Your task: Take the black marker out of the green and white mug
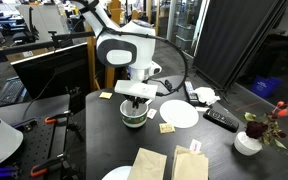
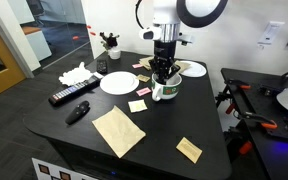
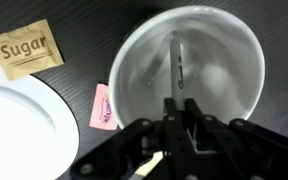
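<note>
The green and white mug point(image 1: 134, 118) stands on the black table, also in the exterior view point(image 2: 166, 93). In the wrist view I look down into its white inside point(image 3: 219, 70). The marker point(image 3: 176, 60) leans in the mug as a slim pale stick, its near end running up between my fingers. My gripper point(image 3: 180, 108) sits over the mug's near rim, with the fingers drawn together on that marker end. In both exterior views the gripper point(image 1: 135, 100) point(image 2: 162, 78) points straight down into the mug.
A white plate point(image 3: 14, 130) point(image 1: 180, 114) point(image 2: 118, 82) lies beside the mug. A brown sugar packet point(image 3: 26, 48) and a pink packet point(image 3: 102, 107) lie by it. Black remotes point(image 1: 221, 119) point(image 2: 69, 95), a flower vase point(image 1: 249, 140) and brown paper bags point(image 2: 117, 130) lie farther off.
</note>
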